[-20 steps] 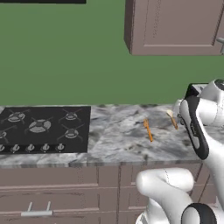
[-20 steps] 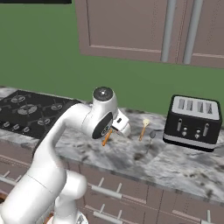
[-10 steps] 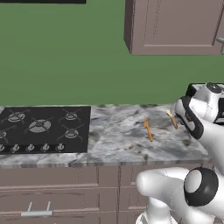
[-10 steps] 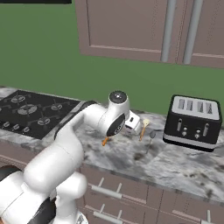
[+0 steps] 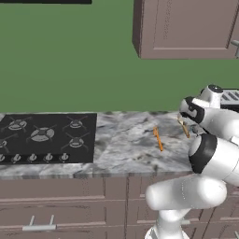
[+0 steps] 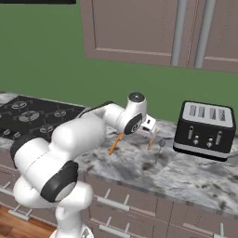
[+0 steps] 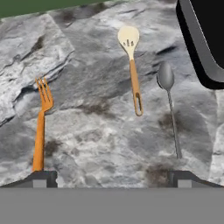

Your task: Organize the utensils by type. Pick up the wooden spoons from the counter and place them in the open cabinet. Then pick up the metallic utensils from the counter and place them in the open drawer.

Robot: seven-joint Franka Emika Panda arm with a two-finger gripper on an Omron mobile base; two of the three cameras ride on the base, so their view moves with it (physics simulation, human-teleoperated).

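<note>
I read no brand or writing anywhere. The marbled grey-and-white counter (image 7: 100,140) filled most of the hand view, and the boxy black-and-silver toaster (image 6: 205,128) sat at the right of the right base view. Compared with half a second earlier, my arm had swung further over the utensils. The gripper (image 7: 112,177) hung wide open, holding nothing, with its 2 tips low in the frame. Beyond them lay 3 slim pieces, apart from one another: a grey metal spoon (image 7: 169,103) at right, a cream-headed slotted wooden spoon (image 7: 132,65) at upper centre, and an orange fork (image 7: 41,127) at left.
</note>
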